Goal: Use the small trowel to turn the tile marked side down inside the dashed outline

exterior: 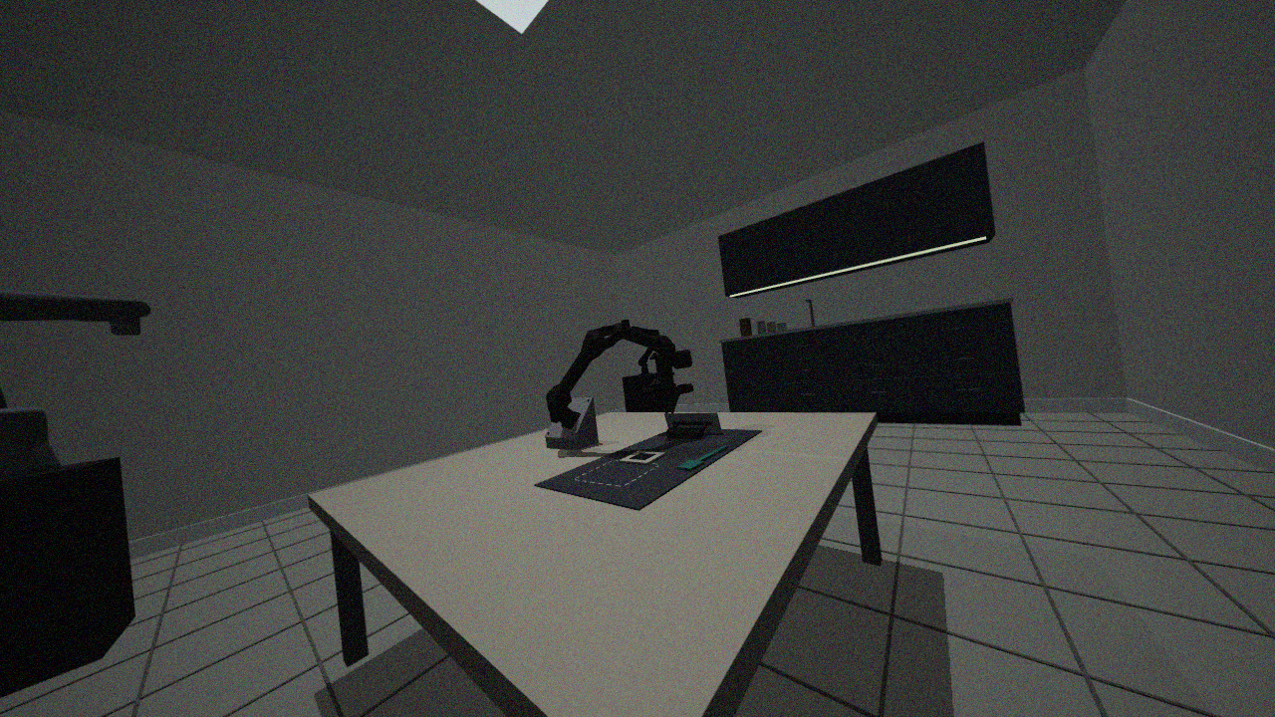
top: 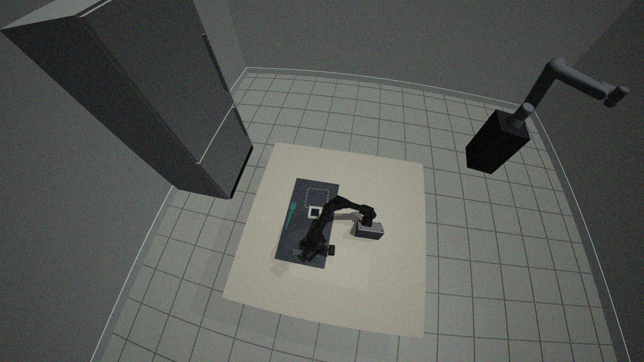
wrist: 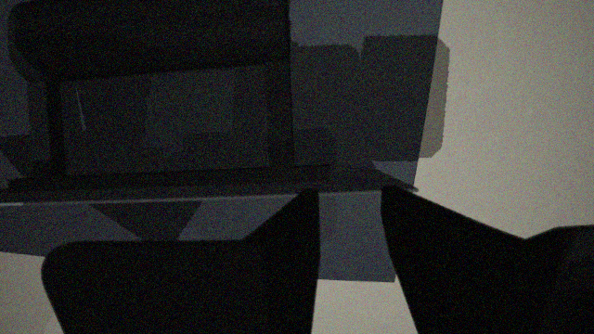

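The teal trowel (top: 290,215) (exterior: 702,458) lies flat on the dark mat (top: 300,189) (exterior: 624,495) (wrist: 357,250), along its left side. The white-rimmed tile (top: 314,211) (exterior: 639,457) lies dark mark up, just outside the dashed outline (top: 317,189), on the gripper's side of it. My gripper (top: 310,254) (exterior: 672,405) (wrist: 349,200) hangs over the mat's end farthest from the outline, well away from the trowel and the tile. Its fingers stand narrowly apart with the edge of a grey stand, mat and table showing between them. Neither trowel nor tile shows in the wrist view.
A low dark grey stand (exterior: 693,426) (wrist: 162,116) sits on the mat's end, right below the gripper. The arm's grey base (top: 369,229) (exterior: 570,432) stands on the beige table (top: 382,279) (wrist: 510,116). A tall cabinet (top: 135,90) and a second arm on a black pedestal (top: 495,144) stand off the table.
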